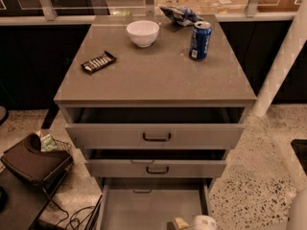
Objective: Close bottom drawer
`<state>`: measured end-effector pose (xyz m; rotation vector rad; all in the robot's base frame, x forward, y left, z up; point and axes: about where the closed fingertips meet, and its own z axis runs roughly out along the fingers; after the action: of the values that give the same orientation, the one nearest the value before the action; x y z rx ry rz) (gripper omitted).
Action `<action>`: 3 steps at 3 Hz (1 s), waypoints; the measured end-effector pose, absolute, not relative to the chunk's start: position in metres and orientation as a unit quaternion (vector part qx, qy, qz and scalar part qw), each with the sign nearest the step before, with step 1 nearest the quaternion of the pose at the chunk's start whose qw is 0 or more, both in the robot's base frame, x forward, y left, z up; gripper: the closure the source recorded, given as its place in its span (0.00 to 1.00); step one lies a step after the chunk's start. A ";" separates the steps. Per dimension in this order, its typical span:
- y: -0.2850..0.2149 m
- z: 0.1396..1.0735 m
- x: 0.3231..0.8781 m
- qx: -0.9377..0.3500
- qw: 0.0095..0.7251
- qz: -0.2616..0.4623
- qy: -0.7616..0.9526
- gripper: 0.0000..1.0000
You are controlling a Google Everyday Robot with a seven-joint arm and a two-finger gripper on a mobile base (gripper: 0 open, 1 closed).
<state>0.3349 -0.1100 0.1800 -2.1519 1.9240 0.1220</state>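
The tool point(192, 223) was at the very bottom edge of the view, only partly seen as a white round part with a small beige part beside it. It was over the near right part of the opened lowest drawer. I cannot tell if the tool was open or closed, and nothing could be seen held in it.

The bottom drawer point(168, 189) was the lowest of three grey drawers and it stood pulled out toward the camera, so that its grey inside was open to view between two side walls. A small dark bar handle showed on the narrow grey face just under the middle drawer.

The middle drawer point(192, 168) was above it, pulled out a little, with a dark handle in the centre. The top drawer point(201, 136) was also partly out and had the widest front and the biggest handle.

On the grey desk point(158, 80) above the drawers stood a white bowl point(143, 32) near the back, and a blue can point(200, 40) upright to the right of it, well apart. A dark wrapped bar point(98, 62) lay flat toward the left side. A crumpled snack bag point(180, 14) lay at the back edge, just behind the can.

On the speckled floor point(254, 176) to the left of the drawers was a dark bag point(33, 162), and a white pillar point(283, 66) stood at the right.
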 end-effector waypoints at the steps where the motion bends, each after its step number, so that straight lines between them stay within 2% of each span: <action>1: -0.116 0.181 0.343 -0.746 0.134 0.014 0.652 0.00; 2: -0.119 0.180 0.351 -0.753 0.140 0.001 0.643 0.00; 3: -0.119 0.170 0.356 -0.756 0.147 0.005 0.638 0.18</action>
<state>0.3559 -0.1187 0.1702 -2.1743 1.8365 0.0147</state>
